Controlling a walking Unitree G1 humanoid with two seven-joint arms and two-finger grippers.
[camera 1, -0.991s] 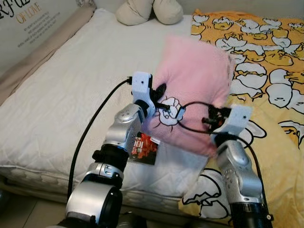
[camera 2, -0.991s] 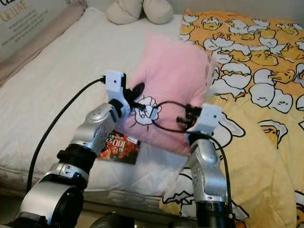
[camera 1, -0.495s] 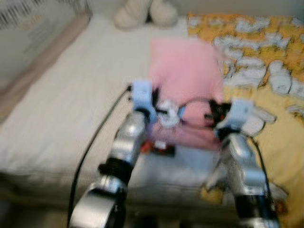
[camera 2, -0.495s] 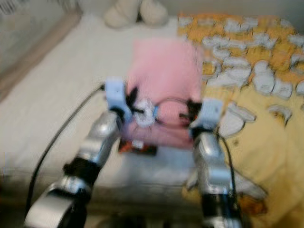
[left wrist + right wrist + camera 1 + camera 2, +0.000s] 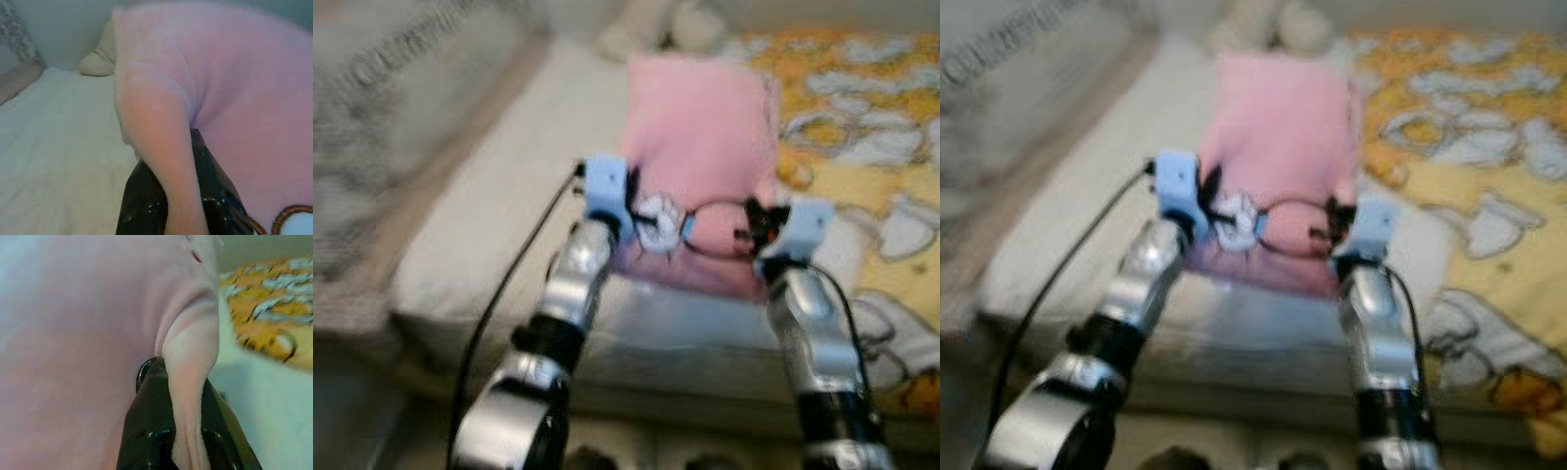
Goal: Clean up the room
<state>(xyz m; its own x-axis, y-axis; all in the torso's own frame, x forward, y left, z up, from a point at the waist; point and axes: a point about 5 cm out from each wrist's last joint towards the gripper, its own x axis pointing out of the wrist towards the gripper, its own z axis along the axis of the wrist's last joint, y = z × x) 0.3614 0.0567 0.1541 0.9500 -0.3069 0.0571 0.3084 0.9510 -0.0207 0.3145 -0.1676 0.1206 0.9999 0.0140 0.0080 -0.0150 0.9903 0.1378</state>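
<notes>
A bed with a white mattress (image 5: pixel 480 245) is in front of the robot. On its right half lies a yellow blanket (image 5: pixel 881 206) with white cartoon figures. At the far end rests a beige soft toy (image 5: pixel 98 61); the head views are blurred.

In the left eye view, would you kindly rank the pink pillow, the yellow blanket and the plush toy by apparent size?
1. Yellow blanket, partly cut off.
2. Pink pillow, nearer the camera, so unsure against the blanket.
3. Plush toy, blurred and far.
</notes>
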